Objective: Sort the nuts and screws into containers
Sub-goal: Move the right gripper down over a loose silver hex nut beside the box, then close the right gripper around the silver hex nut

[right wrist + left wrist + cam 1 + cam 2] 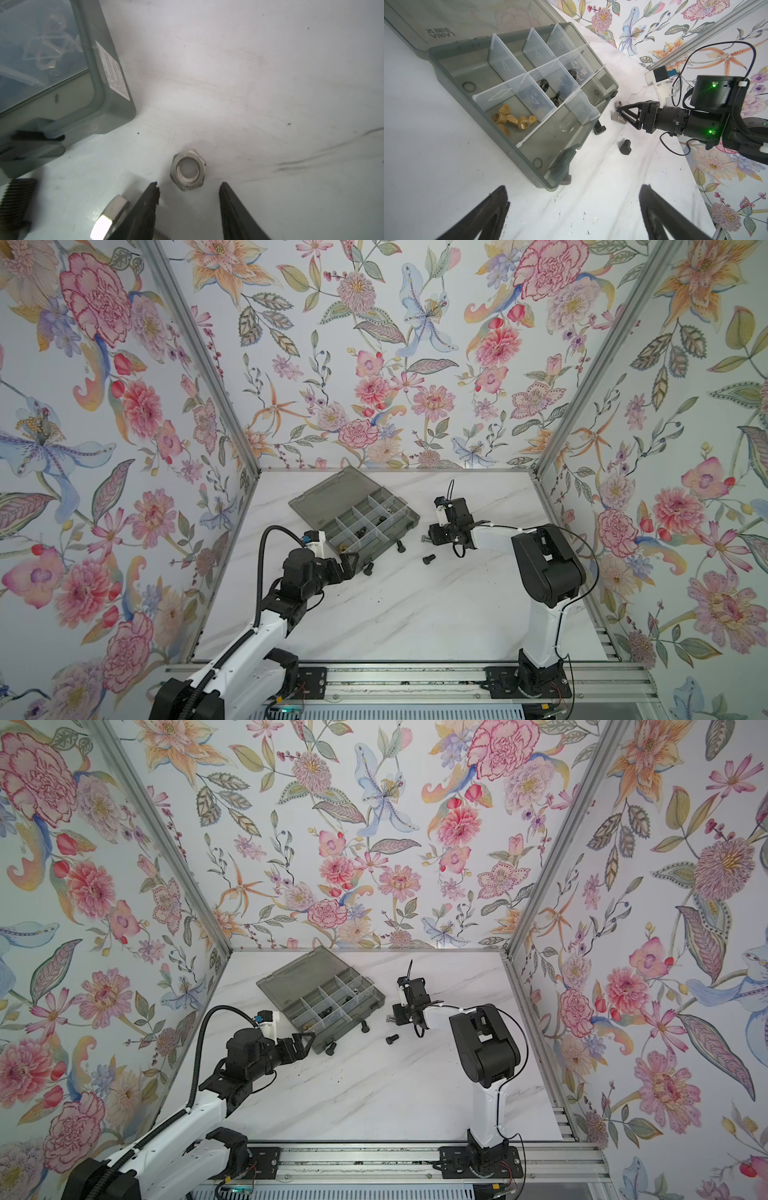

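I am hovering the right gripper (pixel 189 185) with its fingers apart and empty. The silver nut (pixel 188 170) is lying flat on the table, bore upward, just beyond the tips and centred on their gap, not yet between them. The silver bolt (pixel 110 216) is lying just beside one finger's outer side, and the organizer box (pixel 112 112) is standing farther left. The left gripper (pixel 574 193), spread wide, is waiting by the box's near corner.

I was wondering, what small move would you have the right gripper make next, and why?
Probably ease the right gripper forward a little, until the silver hex nut sits between its fingertips. The jaws stand open, and the nut lies flat on the table just beyond the tips, centred on the gap but not yet inside it.
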